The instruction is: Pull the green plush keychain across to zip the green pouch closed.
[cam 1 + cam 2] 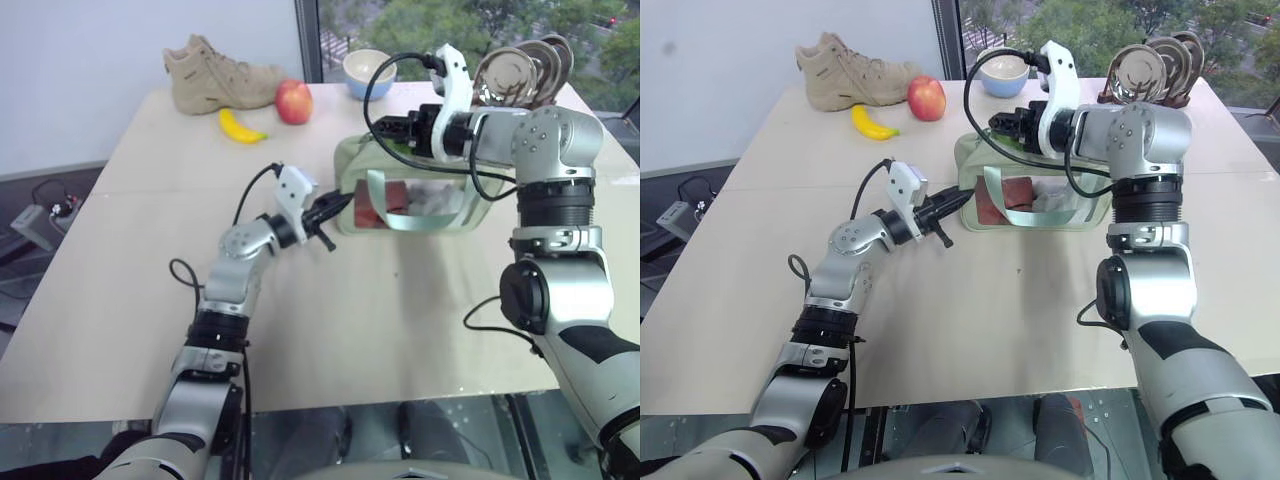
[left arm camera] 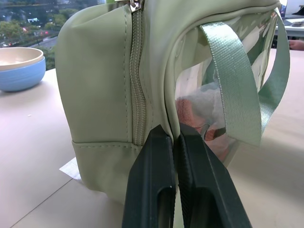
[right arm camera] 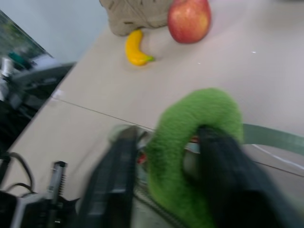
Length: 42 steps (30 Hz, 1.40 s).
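Fuzzy green plush keychain (image 3: 190, 142); matt fabric green pouch (image 2: 99, 80) with glossy clear plastic window.

— What's on the desk (image 1: 330, 330), counted?
— One green pouch (image 1: 362, 170) with one green plush keychain (image 3: 190, 142) at its zipper. Beyond the pouch: one tan shoe (image 1: 215, 72), one banana (image 1: 240, 127), one apple (image 1: 293, 101) and one blue bowl (image 1: 365, 70)
— And the metal things behind the pouch, by the window?
— Round shiny discs (image 1: 1160, 65) on a stand; I make out three or so, overlapping, so I can't tell exactly
— Grippers?
— Two: the left gripper (image 2: 176, 142) and the right gripper (image 3: 166, 185)
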### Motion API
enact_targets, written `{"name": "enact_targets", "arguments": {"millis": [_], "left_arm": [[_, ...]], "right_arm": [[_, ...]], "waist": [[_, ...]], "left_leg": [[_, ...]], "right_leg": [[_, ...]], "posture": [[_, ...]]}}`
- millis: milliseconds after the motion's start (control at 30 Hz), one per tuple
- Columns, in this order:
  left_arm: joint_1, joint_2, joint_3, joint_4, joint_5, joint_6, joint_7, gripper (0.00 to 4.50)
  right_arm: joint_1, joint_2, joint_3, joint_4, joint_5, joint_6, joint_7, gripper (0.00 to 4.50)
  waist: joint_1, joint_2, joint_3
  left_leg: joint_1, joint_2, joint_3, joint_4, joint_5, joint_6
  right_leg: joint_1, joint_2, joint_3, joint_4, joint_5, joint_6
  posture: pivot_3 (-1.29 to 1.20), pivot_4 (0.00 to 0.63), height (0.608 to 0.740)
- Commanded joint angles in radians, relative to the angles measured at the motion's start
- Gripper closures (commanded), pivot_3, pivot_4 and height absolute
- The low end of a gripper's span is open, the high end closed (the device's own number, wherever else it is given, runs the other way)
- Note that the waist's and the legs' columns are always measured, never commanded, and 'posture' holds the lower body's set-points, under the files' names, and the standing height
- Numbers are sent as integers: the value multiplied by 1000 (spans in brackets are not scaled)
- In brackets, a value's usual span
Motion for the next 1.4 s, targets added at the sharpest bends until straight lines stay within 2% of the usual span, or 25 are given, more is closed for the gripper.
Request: {"name": "enact_targets", "arguments": {"millis": [33,167,367,533,800,1033,1100,1233,1267,1333,1367,1400], "left_arm": [[2,-3,-18,-35,13,-40,-2,4500],[5,-9,-17,-22,20,-53,5,4500],[13,-19,-5,-14,21,-41,34,4500],[10,-21,5,3,32,-23,80,4500],[-2,-8,6,56,59,-7,134,4500],[-10,-13,21,74,53,23,181,4500],[-13,-13,13,78,58,6,176,4500],[-22,-22,1,75,56,-14,158,4500],[-23,-22,-3,75,61,-21,156,4500],[-24,-20,-14,77,72,-42,150,4500],[-22,-19,-20,72,81,-59,149,4500],[-19,-18,-26,67,89,-71,148,4500]], "right_arm": [[-22,-18,39,-1,-21,-38,25,4389],[-20,-24,46,0,-26,-70,32,4468],[-7,-20,-18,-102,0,-144,-5,4468],[81,-87,108,-303,-113,-268,-13,4468],[154,-189,223,-460,-269,-416,-52,4468],[253,-242,229,-586,-337,-411,-80,4468],[263,-205,207,-607,-304,-375,-82,4468],[236,-111,138,-634,-164,-183,-52,4468],[229,-103,147,-628,-151,-172,-34,3918],[208,-75,145,-603,-119,-131,-27,3145],[174,-30,106,-557,-94,-103,-58,2747],[128,22,40,-487,-68,-68,-108,2747]], "waist": [[0,0,0],[0,0,0],[0,0,0],[0,0,0],[0,0,0],[-2,0,-2],[-1,0,-2],[0,0,-2],[1,0,-2],[2,0,-2],[2,0,-2],[1,0,-2]], "left_leg": [[0,0,0,0,0,0],[0,0,0,0,0,0],[0,0,-1,0,0,0],[0,-1,-2,0,0,0],[0,-1,-2,0,0,0],[4,-1,1,-2,0,0],[7,1,3,-5,0,0],[9,3,9,-6,0,0],[9,3,9,-6,0,-1],[9,3,9,-6,0,-1],[9,3,9,-7,0,-1],[9,3,8,-7,0,0]], "right_leg": [[0,0,0,0,0,0],[0,0,0,0,0,0],[0,0,0,0,0,0],[0,0,0,0,0,0],[0,0,0,0,0,0],[2,0,1,0,0,0],[3,0,3,-1,0,0],[4,1,4,-3,0,0],[4,1,3,-4,0,0],[4,1,3,-4,0,0],[4,1,3,-4,0,0],[4,1,3,-3,0,0]], "posture": [[0,150,740],[0,150,740],[0,150,740],[0,150,740],[0,150,740],[0,150,740],[0,150,740],[0,150,740],[0,150,740],[0,150,740],[0,150,740],[0,150,740]]}}
